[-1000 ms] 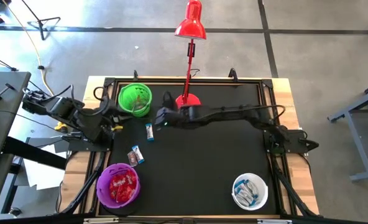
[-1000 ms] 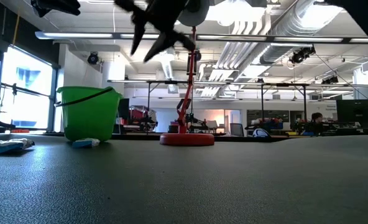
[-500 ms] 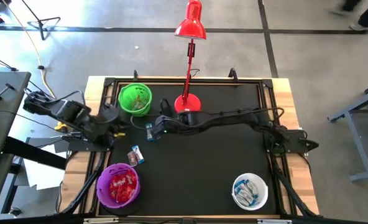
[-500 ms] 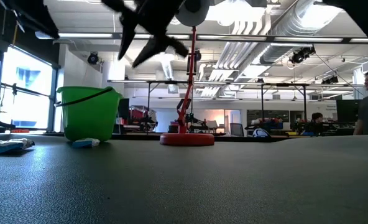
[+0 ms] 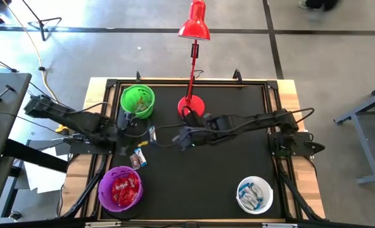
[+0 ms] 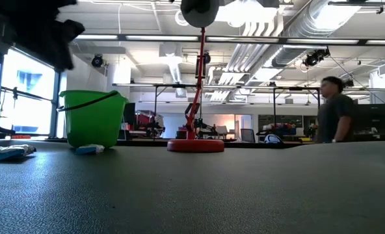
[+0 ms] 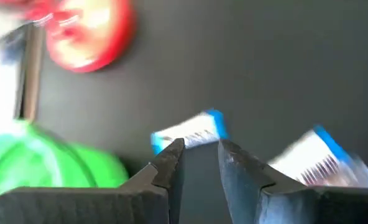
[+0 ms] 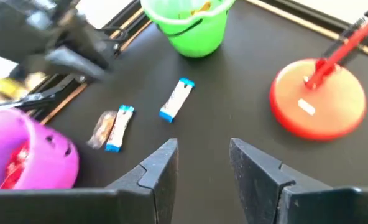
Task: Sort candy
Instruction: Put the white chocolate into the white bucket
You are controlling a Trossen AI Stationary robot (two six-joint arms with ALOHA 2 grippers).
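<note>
Three wrapped candies lie on the black mat. One blue-and-white candy (image 5: 152, 133) (image 7: 190, 132) lies between the green bowl (image 5: 137, 101) and the red lamp base (image 5: 190, 106). A second blue-and-white one (image 8: 119, 127) and a brownish one (image 8: 99, 130) lie nearer the purple bowl (image 5: 120, 189). My left gripper (image 7: 201, 149) hovers open just short of the first candy, tilted down, with nothing between its fingers. My right gripper (image 8: 202, 152) hangs open over the mat's middle (image 5: 184, 138).
The purple bowl holds red candies. A white bowl (image 5: 255, 194) at the near right holds blue-and-white ones. The red lamp's pole (image 5: 192, 63) rises from its base at the far middle. A person (image 6: 335, 117) walks in the room behind.
My left gripper has come down toward the blue-and-white candy by the green bowl and has rolled about its own axis. My right gripper, which was over that candy, has drawn back toward the table's right and risen out of the low view. The candies have not moved.
</note>
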